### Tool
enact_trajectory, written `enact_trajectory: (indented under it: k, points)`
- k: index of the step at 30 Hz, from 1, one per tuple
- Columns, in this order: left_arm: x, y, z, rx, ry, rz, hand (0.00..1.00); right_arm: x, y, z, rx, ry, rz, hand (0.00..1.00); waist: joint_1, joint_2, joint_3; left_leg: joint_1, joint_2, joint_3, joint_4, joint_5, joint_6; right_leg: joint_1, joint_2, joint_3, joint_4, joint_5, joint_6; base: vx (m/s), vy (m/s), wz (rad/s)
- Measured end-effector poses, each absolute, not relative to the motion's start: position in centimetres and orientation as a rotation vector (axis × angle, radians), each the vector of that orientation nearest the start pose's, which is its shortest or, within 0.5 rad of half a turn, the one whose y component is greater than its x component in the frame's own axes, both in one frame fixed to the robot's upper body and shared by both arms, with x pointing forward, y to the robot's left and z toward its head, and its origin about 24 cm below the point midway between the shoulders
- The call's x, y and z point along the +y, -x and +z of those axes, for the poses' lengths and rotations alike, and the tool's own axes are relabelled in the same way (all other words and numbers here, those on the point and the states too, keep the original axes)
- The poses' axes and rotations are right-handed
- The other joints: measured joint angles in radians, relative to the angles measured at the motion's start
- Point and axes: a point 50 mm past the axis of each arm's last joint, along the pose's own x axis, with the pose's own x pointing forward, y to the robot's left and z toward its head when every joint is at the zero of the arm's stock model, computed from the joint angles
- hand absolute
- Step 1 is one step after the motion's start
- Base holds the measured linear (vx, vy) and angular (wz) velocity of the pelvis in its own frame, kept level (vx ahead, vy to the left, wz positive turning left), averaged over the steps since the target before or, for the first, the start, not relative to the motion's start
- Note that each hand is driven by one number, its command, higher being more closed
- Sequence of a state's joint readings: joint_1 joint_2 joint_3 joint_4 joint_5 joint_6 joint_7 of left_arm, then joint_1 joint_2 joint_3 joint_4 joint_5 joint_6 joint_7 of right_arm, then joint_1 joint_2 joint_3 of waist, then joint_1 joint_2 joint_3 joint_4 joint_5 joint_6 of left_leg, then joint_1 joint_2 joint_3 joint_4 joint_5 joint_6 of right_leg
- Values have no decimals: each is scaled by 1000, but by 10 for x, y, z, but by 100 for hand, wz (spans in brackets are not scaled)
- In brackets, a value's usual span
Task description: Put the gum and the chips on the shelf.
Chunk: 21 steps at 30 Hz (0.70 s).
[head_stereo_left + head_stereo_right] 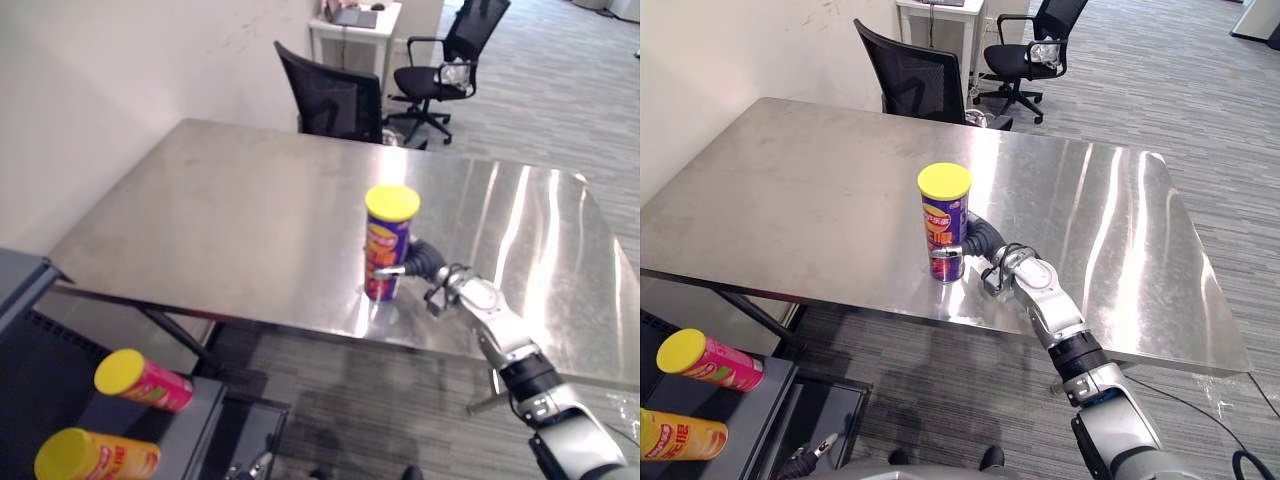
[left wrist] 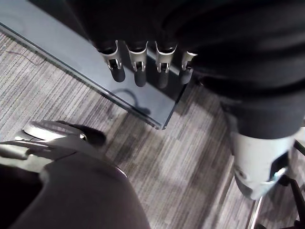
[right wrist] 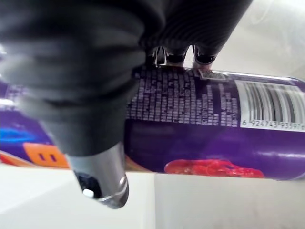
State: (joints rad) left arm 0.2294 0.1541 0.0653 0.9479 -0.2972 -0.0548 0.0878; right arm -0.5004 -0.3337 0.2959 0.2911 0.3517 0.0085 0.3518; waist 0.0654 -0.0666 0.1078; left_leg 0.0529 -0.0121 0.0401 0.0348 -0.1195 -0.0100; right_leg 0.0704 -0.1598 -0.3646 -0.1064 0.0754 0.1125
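Though near edge (image 1: 860,298), chips (image 1: 944,225) in hand (image 1: 981,244)

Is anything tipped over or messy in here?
Nothing is spilled or broken. The pink chips can and the orange chips can lie on their sides on the shelf instead of standing. The purple chips can stands upright on the steel table, with the right hand curled round it.

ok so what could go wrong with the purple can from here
The right hand grips the tall purple chips can near its base, so it may tip when lifted. It stands near the front edge of the steel table; a slip could drop it to the floor. The pink can and orange can lie on their sides on the shelf and may roll if bumped.
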Motion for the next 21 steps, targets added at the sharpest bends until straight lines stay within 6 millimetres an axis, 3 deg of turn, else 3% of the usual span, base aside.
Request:
enact_trajectory:
  k: [8,16,21]
  points:
    - [229,-57,-156,1082,101,450,0,-121,-331,109,-113,100,577,100,-4,0,0,1,0,2,-1,0,0,-1,0,3,0,0,0,0,0,0]
    - [230,-55,-156,1083,110,472,0,-156,-305,172,-421,72,453,100,-17,1,1,2,6,8,1,0,0,-2,-1,17,0,0,0,0,0,-1]
    - [230,-50,-157,1092,118,495,0,-168,-292,190,-509,44,426,100,-35,1,0,0,11,22,1,-1,0,-12,1,35,6,-1,-2,-26,-5,-9]
